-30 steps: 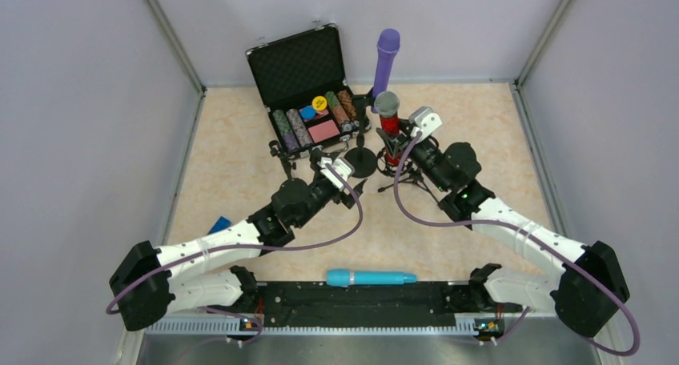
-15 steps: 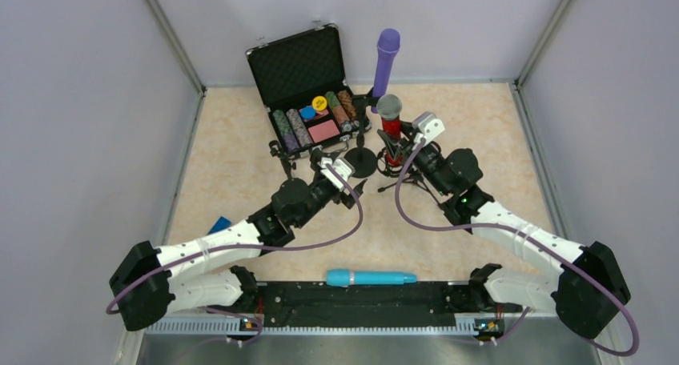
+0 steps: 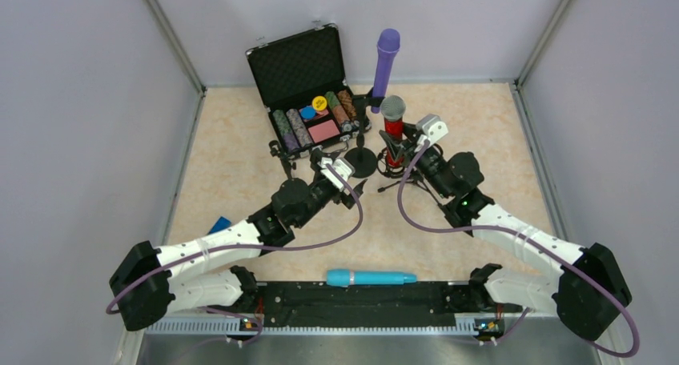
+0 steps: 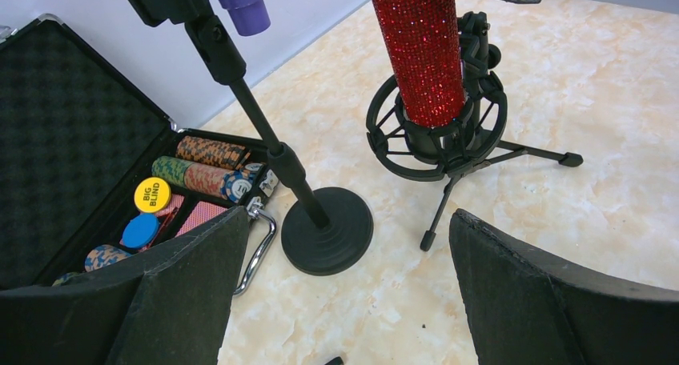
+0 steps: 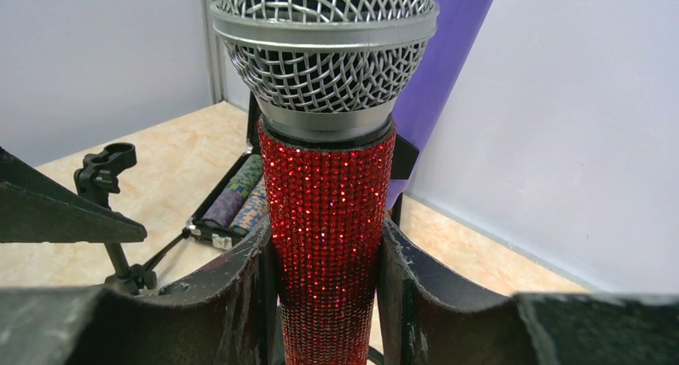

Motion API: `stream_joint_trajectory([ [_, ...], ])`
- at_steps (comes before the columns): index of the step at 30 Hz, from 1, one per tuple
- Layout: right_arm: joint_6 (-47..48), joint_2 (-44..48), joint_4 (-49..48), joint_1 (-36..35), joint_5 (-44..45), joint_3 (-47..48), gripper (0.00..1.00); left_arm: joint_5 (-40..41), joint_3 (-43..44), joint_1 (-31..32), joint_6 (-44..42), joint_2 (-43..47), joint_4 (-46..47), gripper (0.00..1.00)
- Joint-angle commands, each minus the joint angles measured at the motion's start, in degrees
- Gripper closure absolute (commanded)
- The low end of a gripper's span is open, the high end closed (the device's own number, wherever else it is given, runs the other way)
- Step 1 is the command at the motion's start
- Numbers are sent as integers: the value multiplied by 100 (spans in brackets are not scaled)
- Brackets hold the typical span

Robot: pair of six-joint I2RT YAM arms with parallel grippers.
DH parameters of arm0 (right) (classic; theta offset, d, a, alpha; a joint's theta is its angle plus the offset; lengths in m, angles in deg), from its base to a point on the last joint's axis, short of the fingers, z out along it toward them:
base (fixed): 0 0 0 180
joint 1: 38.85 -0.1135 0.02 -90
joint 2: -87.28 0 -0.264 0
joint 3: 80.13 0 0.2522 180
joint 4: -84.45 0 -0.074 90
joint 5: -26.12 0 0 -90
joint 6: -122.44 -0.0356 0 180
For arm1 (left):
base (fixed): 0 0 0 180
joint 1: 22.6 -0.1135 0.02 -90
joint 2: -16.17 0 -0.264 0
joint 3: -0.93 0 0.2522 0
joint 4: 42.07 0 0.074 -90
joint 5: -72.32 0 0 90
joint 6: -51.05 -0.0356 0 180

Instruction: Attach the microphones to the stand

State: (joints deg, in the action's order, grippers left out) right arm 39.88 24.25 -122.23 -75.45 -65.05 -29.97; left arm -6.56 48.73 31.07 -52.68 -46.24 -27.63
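The glittery red microphone [image 3: 391, 126] with a silver mesh head stands upright, its lower end inside the ring mount of the black tripod stand [image 4: 448, 145]. My right gripper [image 5: 328, 229] is shut on its red body [image 5: 328, 197], one finger on each side; from above the right gripper [image 3: 399, 145] shows beside the tripod stand [image 3: 398, 171]. The purple microphone [image 3: 386, 61] sits in the clip of the round-base stand [image 3: 362, 164]. The light blue microphone [image 3: 371, 278] lies near the front edge. My left gripper [image 3: 347, 181] hangs open and empty just before the round base [image 4: 327, 230].
An open black case [image 3: 298, 65] with poker chips lies at the back left, its chrome handle [image 4: 258, 245] close to the round base. A third small stand [image 3: 283, 151] with an empty clip [image 5: 104, 166] stands left of it. A blue item [image 3: 218, 223] lies by my left arm.
My right gripper has shifted slightly to the right with the red microphone, which now stands straighter in the ring mount. The left arm has not moved.
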Motion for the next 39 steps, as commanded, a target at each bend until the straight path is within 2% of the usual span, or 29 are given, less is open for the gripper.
stream_joint_trajectory([
  [1,21,-135,914,38,240,-282,100,-88,155,26,-84,-8,80,1],
  [10,240,-320,1159,39,466,-181,100,-92,149,30,-94,-24,84,1],
  [22,-260,-505,1170,34,1455,-198,100,-103,154,38,-107,-42,71,1],
  [39,391,129,309,33,400,-1045,100,-86,159,38,-130,-53,64,1],
])
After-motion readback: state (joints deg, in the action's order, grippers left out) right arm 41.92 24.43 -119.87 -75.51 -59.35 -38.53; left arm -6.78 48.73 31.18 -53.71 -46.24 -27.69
